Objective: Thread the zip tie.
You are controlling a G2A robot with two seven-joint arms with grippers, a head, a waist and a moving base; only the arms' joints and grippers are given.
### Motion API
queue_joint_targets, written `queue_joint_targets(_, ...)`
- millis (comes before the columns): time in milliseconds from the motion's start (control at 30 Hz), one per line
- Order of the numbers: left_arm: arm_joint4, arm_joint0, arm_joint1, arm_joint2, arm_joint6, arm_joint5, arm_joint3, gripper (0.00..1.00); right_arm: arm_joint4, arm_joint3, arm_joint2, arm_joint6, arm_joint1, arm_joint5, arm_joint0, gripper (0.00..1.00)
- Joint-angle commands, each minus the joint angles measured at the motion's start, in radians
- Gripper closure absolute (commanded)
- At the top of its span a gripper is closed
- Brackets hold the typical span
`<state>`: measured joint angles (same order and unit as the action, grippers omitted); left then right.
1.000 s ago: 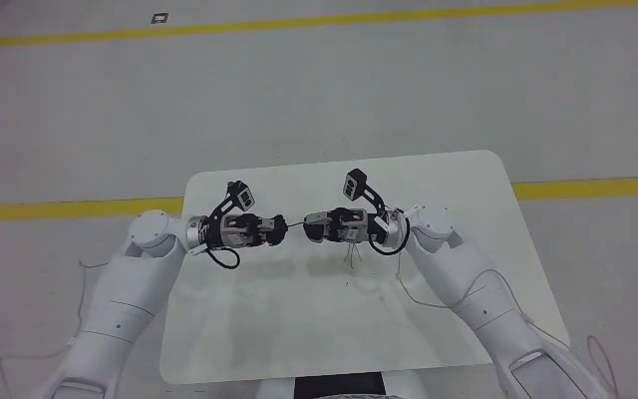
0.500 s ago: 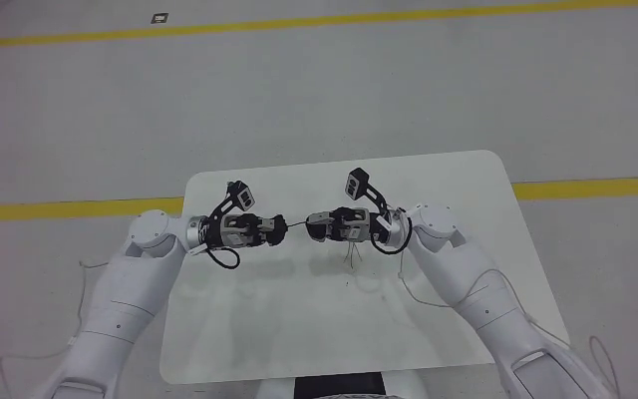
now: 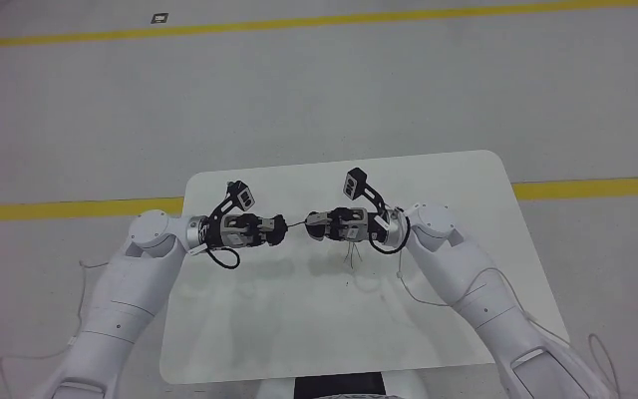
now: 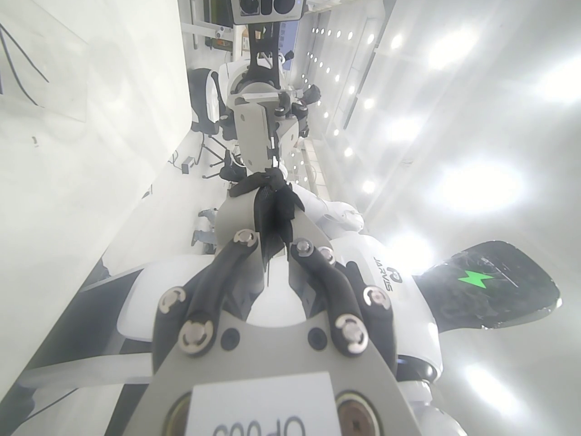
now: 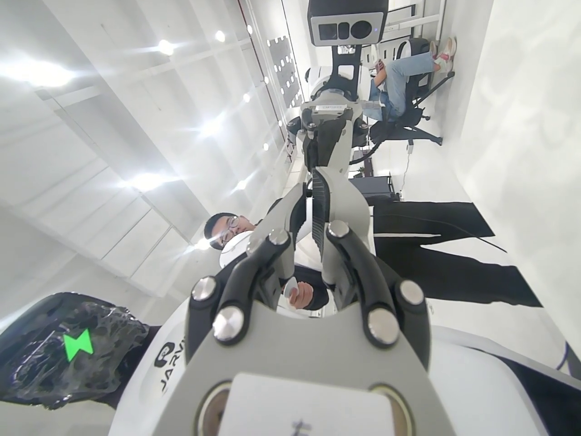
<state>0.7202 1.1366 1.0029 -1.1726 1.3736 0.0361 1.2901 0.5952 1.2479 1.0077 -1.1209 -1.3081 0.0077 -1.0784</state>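
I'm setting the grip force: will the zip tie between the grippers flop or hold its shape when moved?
Probably springy rather than floppy: the zip tie spans the gap between left gripper and right gripper nearly straight, without sagging. Likely very light, being so thin. It may bend or slip sideways if pushed endwise.

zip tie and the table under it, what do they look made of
Zip tie: a thin black strand running straight in mid-air without sagging, so probably semi-stiff plastic such as nylon; too fine to judge finish.
Table: plain white, smooth top with rounded corners and soft shadows, likely laminate or painted board, matte to satin.
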Motion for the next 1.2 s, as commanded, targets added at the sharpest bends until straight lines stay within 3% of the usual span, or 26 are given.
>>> queue_joint_targets(0, 0.000, 0.000, 0.000, 0.000, 0.000, 0.000, 0.000, 1.00, -0.001, -0.001, -0.002, 0.000, 0.000, 0.001, 0.002, 1.00)
queue_joint_targets(367, 0.000, 0.000, 0.000, 0.000, 0.000, 0.000, 0.000, 1.00, -0.001, -0.002, -0.005, 0.002, 0.003, -0.002, 0.005, 1.00)
queue_joint_targets(400, 0.000, 0.000, 0.000, 0.000, 0.000, 0.000, 0.000, 0.76, 0.000, -0.001, -0.004, 0.002, 0.004, -0.003, 0.004, 1.00)
queue_joint_targets(433, 0.000, 0.000, 0.000, 0.000, 0.000, 0.000, 0.000, 0.58, 0.000, 0.000, -0.003, 0.002, 0.004, -0.004, 0.003, 1.00)
queue_joint_targets(467, 0.000, 0.000, 0.000, 0.000, 0.000, 0.000, 0.000, 0.18, 0.000, 0.000, -0.002, 0.003, 0.005, -0.005, 0.003, 1.00)
queue_joint_targets(500, 0.000, 0.000, 0.000, 0.000, 0.000, 0.000, 0.000, 0.00, 0.000, 0.001, -0.001, 0.003, 0.005, -0.005, 0.002, 1.00)
queue_joint_targets(700, -0.001, 0.012, 0.000, 0.006, -0.039, -0.003, 0.024, 0.00, 0.016, 0.010, 0.003, 0.015, 0.007, -0.012, -0.010, 1.00)
queue_joint_targets(1167, 0.039, 0.031, -0.003, 0.015, -0.061, 0.000, 0.047, 0.00, 0.047, 0.028, -0.009, 0.068, 0.003, -0.029, -0.031, 1.00)
